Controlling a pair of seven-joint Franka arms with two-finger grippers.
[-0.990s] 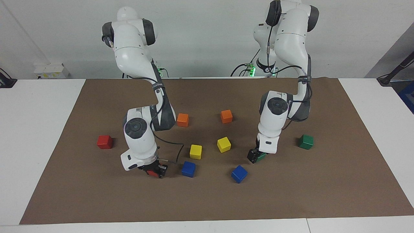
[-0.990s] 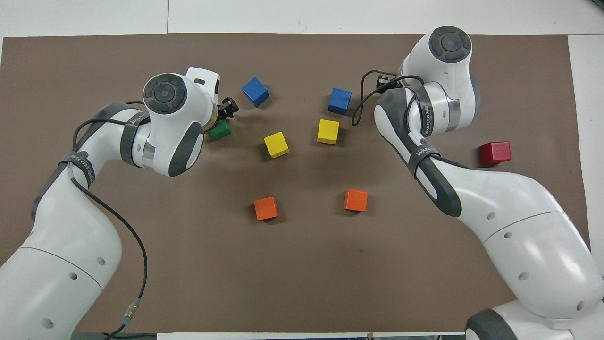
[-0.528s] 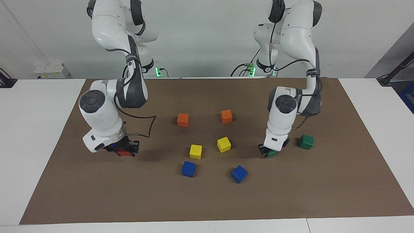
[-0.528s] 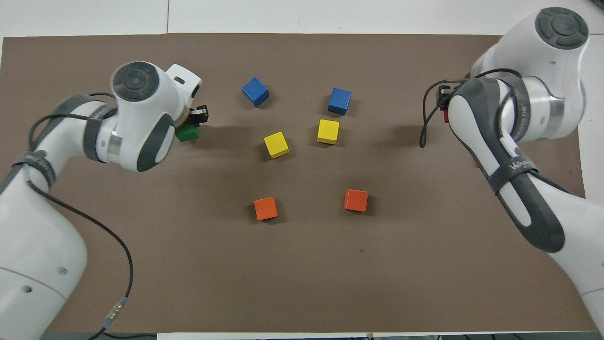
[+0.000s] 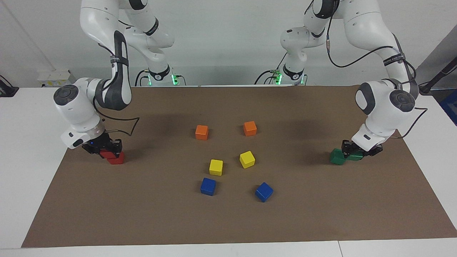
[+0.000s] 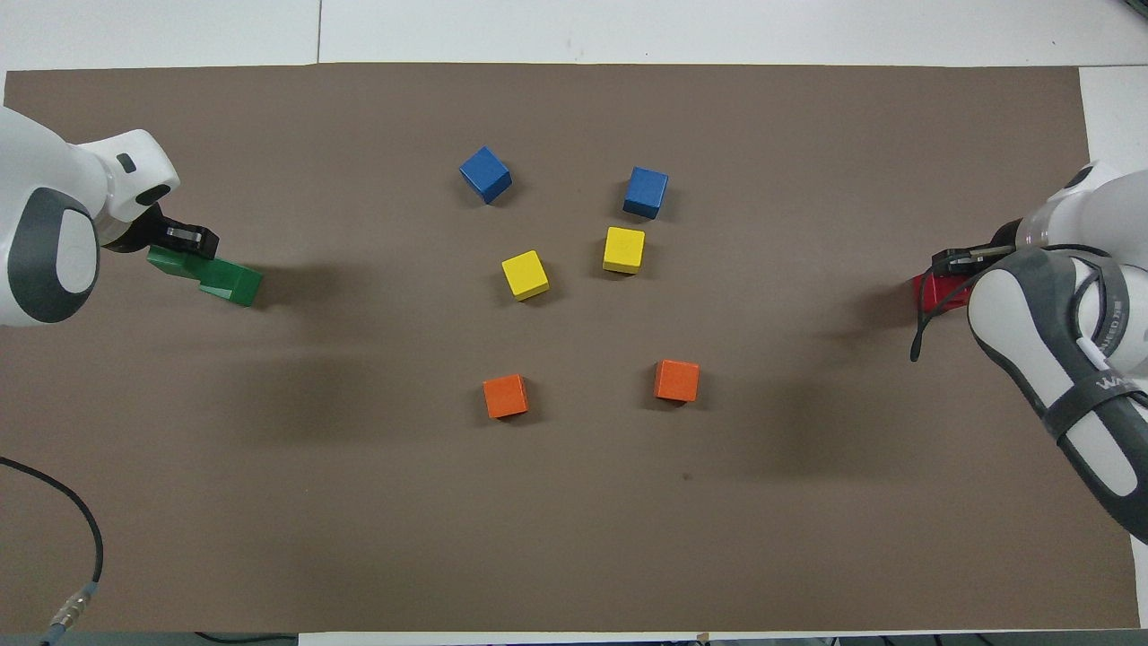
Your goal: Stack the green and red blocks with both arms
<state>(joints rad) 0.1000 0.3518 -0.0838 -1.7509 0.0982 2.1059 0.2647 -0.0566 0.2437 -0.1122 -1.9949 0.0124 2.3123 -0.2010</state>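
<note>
My right gripper (image 5: pixel 104 150) is shut on a red block (image 5: pixel 105 154). It holds it low, against the top edge of the second red block (image 5: pixel 116 159), which rests on the mat at the right arm's end. In the overhead view the right gripper (image 6: pixel 962 263) hides most of the red blocks (image 6: pixel 931 292). My left gripper (image 5: pixel 358 151) is shut on a green block (image 5: pixel 354 156). It holds it low beside the second green block (image 5: pixel 337 157) at the left arm's end. The overhead view shows the left gripper (image 6: pixel 178 240), the held green block (image 6: pixel 170 261) and the resting one (image 6: pixel 232 283).
On the brown mat (image 5: pixel 228 221), mid-table, lie two orange cubes (image 5: pixel 201 132) (image 5: pixel 250 128), two yellow cubes (image 5: pixel 216 167) (image 5: pixel 247 159) and two blue cubes (image 5: pixel 208 186) (image 5: pixel 264 191). White table shows at both ends of the mat.
Both arms swung outward from mid-table with their blocks. The right gripper carried the red block to the other red block; the left carried the green block to the other green block.
</note>
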